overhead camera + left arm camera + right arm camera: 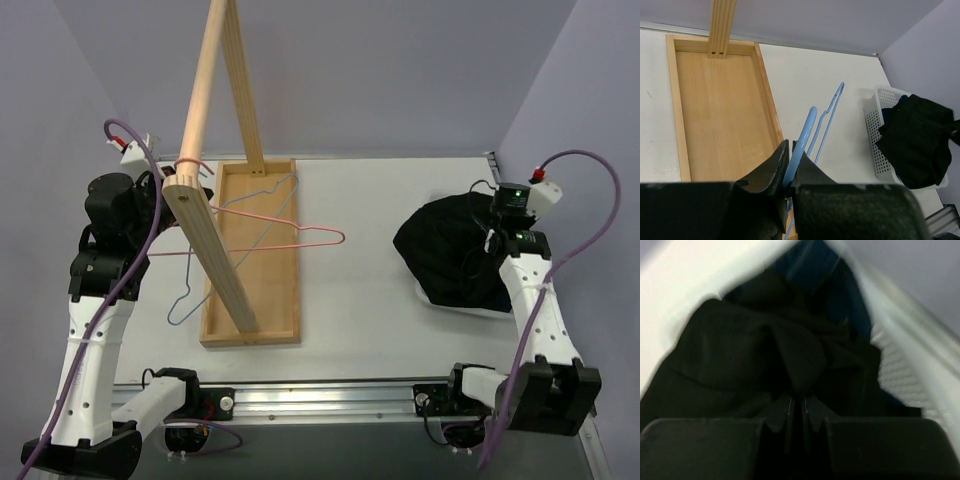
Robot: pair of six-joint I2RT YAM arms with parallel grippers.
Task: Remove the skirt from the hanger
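Note:
The black skirt (450, 255) hangs from my right gripper over a white perforated basket (470, 308) at the right, off the hanger. My right gripper (495, 243) is above the basket. In the right wrist view that gripper (797, 400) is shut on a fold of the skirt (750, 350). A bare blue wire hanger (232, 240) hangs slanted over the wooden tray. My left gripper (791, 150) is shut on the blue hanger (807, 132), and in the top view it (160, 190) sits beside the rack's beam. The skirt (917, 140) and basket (875, 135) show far right in the left wrist view.
A wooden rack stands left of centre, with a flat tray base (215, 300) and a slanted beam (205, 150). A pink wire hanger (300, 235) hangs from the beam, pointing right. Purple cables loop beside both arms. The basket wall (900, 365) shows at the right in the right wrist view.

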